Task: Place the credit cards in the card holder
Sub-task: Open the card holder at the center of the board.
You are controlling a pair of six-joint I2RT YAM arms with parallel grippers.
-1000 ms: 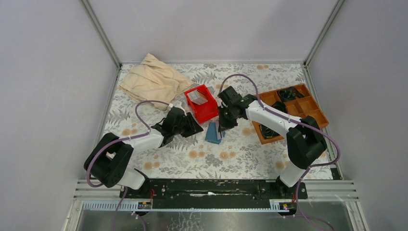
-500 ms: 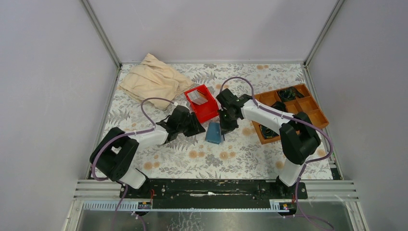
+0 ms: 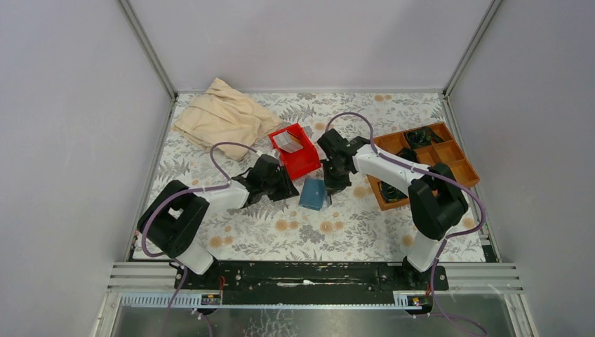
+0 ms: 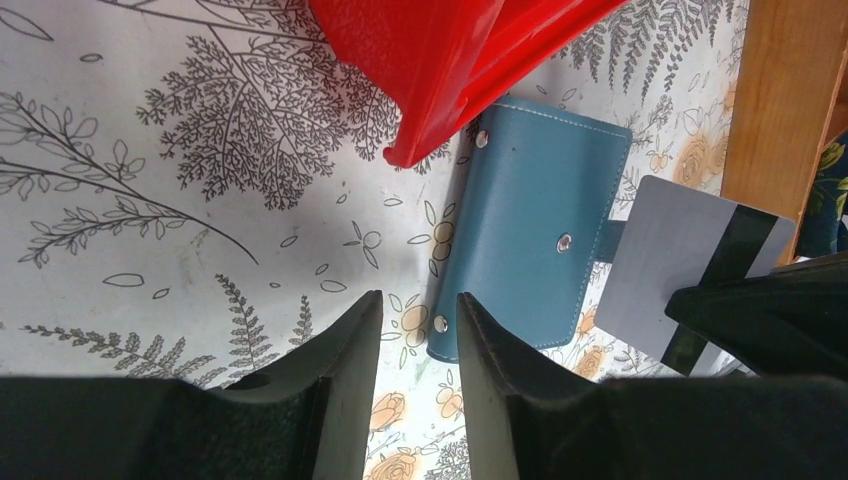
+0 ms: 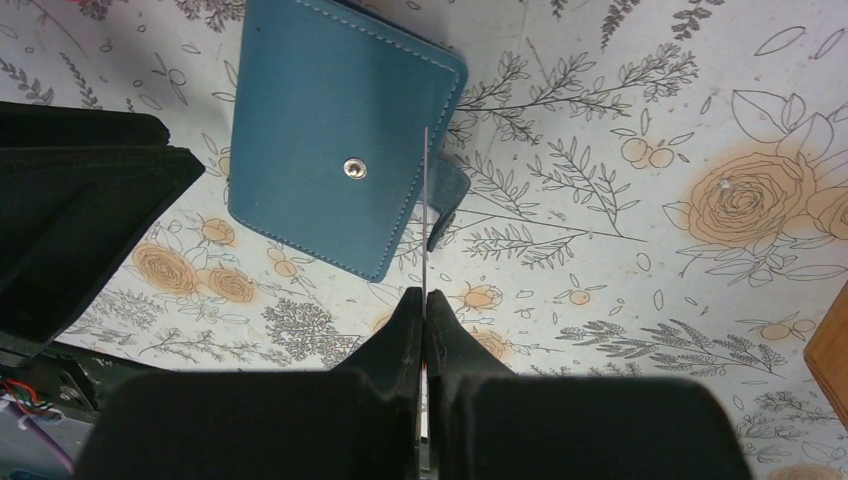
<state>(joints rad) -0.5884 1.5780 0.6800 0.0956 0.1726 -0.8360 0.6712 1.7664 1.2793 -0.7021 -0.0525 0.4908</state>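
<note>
The card holder (image 3: 313, 192) is a teal wallet lying closed on the flowered cloth, snap studs up, also seen in the left wrist view (image 4: 540, 240) and the right wrist view (image 5: 330, 130). My right gripper (image 5: 424, 295) is shut on a pale grey credit card (image 4: 665, 265) with a black stripe. The card shows edge-on (image 5: 426, 200) at the wallet's side, by its strap. My left gripper (image 4: 418, 300) is open with nothing between its fingers, its tips at the wallet's near corner. From above, the left gripper (image 3: 281, 184) and right gripper (image 3: 331, 181) flank the wallet.
A red plastic bin (image 3: 300, 160) with a pale card-like thing (image 3: 285, 142) inside stands just behind the wallet; its corner (image 4: 450, 60) overhangs the wallet in the left wrist view. A brown wooden compartment tray (image 3: 449, 160) is at right. A beige cloth (image 3: 223, 116) lies back left.
My left arm has lowered slightly, keeping its gripper beside the wallet. The wallet has gone from propped up to lying flatter. The right gripper shifted slightly, still shut on the card.
</note>
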